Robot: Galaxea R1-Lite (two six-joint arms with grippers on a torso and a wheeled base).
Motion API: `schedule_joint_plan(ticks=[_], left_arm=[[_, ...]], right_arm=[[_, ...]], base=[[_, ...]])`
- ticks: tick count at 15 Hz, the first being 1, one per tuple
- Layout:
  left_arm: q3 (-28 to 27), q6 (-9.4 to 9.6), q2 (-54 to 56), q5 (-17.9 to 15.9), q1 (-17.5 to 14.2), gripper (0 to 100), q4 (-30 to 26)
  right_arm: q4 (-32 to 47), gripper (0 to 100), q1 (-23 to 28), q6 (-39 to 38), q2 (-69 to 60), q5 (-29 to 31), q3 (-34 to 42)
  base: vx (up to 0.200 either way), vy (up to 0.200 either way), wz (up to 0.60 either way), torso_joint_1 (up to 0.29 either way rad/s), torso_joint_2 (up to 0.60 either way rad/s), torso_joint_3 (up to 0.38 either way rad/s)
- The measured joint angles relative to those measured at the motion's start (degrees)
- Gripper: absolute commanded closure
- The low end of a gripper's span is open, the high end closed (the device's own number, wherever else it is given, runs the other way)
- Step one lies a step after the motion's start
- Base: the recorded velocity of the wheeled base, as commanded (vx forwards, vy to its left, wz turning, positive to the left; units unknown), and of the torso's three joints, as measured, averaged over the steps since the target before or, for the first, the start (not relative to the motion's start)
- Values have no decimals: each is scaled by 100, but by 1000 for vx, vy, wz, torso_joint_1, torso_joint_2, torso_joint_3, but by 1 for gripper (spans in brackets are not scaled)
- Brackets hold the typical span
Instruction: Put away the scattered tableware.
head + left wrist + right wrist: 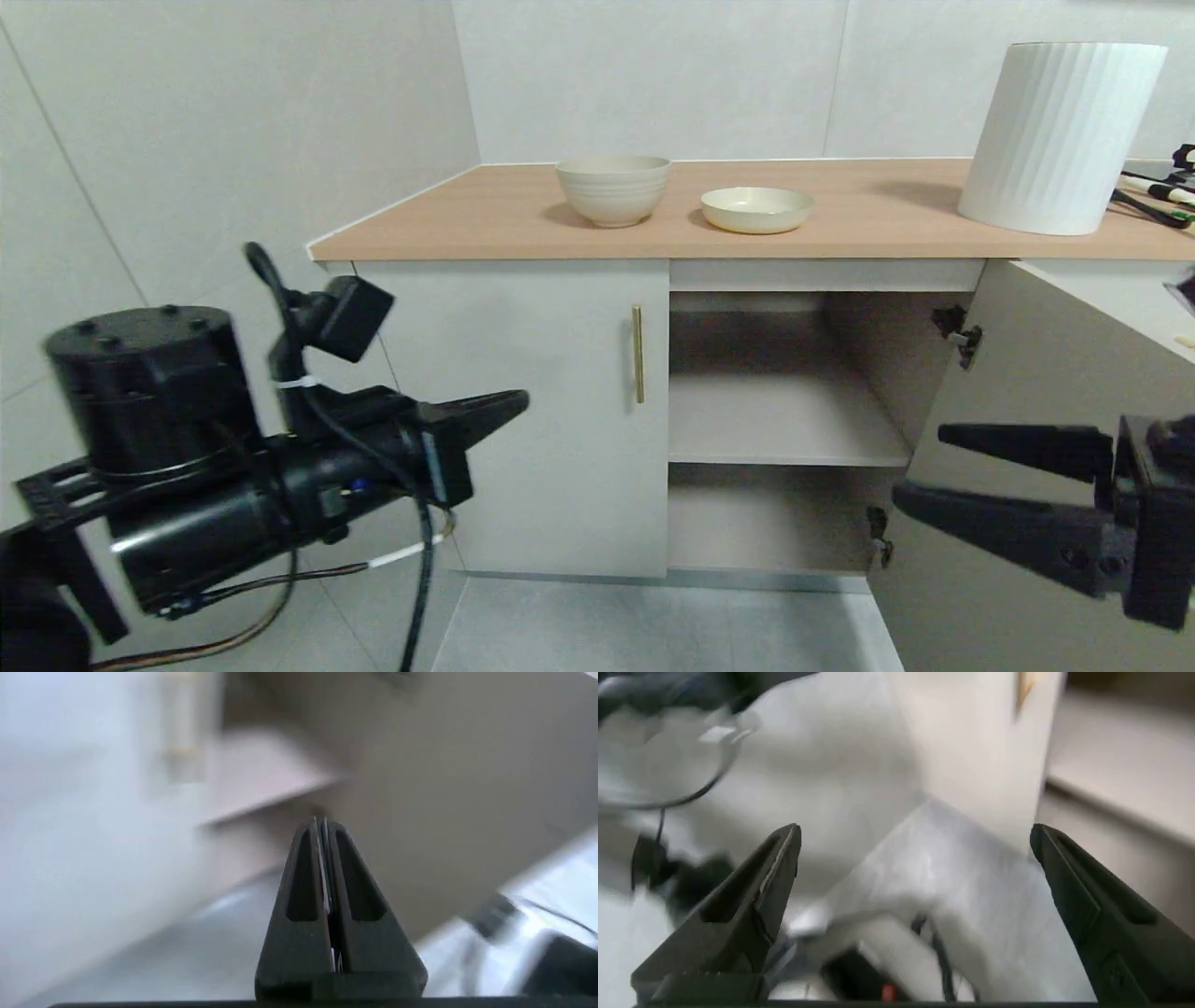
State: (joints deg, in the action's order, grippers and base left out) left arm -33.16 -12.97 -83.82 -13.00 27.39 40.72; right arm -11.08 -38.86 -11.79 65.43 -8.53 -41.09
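Observation:
A cream ribbed bowl [613, 189] and a shallow cream dish [756, 209] sit side by side on the wooden countertop [485, 219]. Below them the cabinet [784, 420] has its right door [990, 485] swung open, showing two bare shelves; the left door [523, 411] with a brass handle [638, 354] is closed. My left gripper [509, 404] [322, 826] hangs low in front of the closed door, shut with nothing in it. My right gripper [920, 467] [915, 840] is low by the open door, open and empty.
A tall white ribbed container [1061, 135] stands at the right of the counter, with pens and small items [1158, 191] beyond it. Tiled walls close in the left side and back. Grey floor [653, 625] lies before the cabinet.

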Motion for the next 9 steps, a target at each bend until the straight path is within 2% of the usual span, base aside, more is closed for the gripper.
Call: schedule_joint_plan(ticks=[1,2,4,5,7,8,9], left_arm=[[102,132,447,9,-317,100,-421],[150,244,935,9,-607,100,-1083],[-18,361,1731,-79,-967,100,-2761],[-195,389,2029,-187,-1097,100,-3152],[-367,250,2349,-378,-1202,100,-3221],[-441,182,2443,-501,-1221,0,-3229],[-556,82,2503,-739,-1224,0,-3224]], right_arm=[[-2,0,72,0,213,9,-293],[24,0,149,-4,434,46,-586],[317,0,288,-22,756,343,-975],[384,0,339,-28,852,396,-1062],[501,0,369,-46,858,561,-1083],[663,0,375,-63,828,657,-1073],[1000,0,378,-134,767,752,-1078]], base=[[0,0,0,0,0,0],[0,0,0,0,0,0],[0,0,0,0,0,0],[0,0,0,0,0,0],[0,0,0,0,0,0],[0,0,0,0,0,0],[0,0,0,0,0,0]])
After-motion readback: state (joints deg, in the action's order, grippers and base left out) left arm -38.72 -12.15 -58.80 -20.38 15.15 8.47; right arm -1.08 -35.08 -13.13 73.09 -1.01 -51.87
